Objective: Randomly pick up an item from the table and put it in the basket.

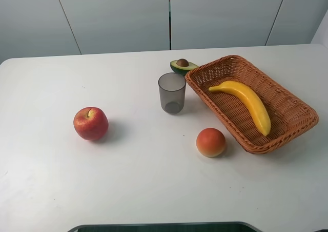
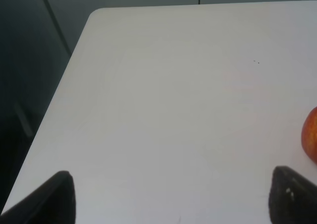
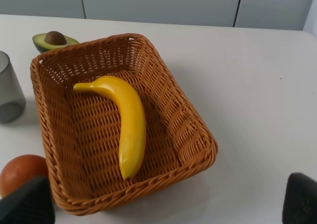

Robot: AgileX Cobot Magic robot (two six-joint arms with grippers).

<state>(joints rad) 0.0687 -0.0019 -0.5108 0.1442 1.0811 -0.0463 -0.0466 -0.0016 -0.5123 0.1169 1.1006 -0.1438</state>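
The yellow banana (image 1: 247, 102) lies inside the orange-brown wicker basket (image 1: 287, 95) at the right of the white table (image 1: 143, 180). The right wrist view shows the banana (image 3: 126, 120) lying lengthwise in the basket (image 3: 190, 130). Neither arm shows in the exterior high view. My right gripper (image 3: 168, 201) is open and empty, above the table just short of the basket, with dark fingertips (image 3: 27, 204) at the frame's corners. My left gripper (image 2: 173, 199) is open and empty over bare table near its left edge, with its fingertips (image 2: 52, 196) wide apart.
A red apple (image 1: 90, 123) sits at the left; its edge shows in the left wrist view (image 2: 311, 140). A grey translucent cup (image 1: 171, 92) and an avocado half (image 1: 182, 65) stand beside the basket. A round orange-red fruit (image 1: 210, 142) lies in front of the basket.
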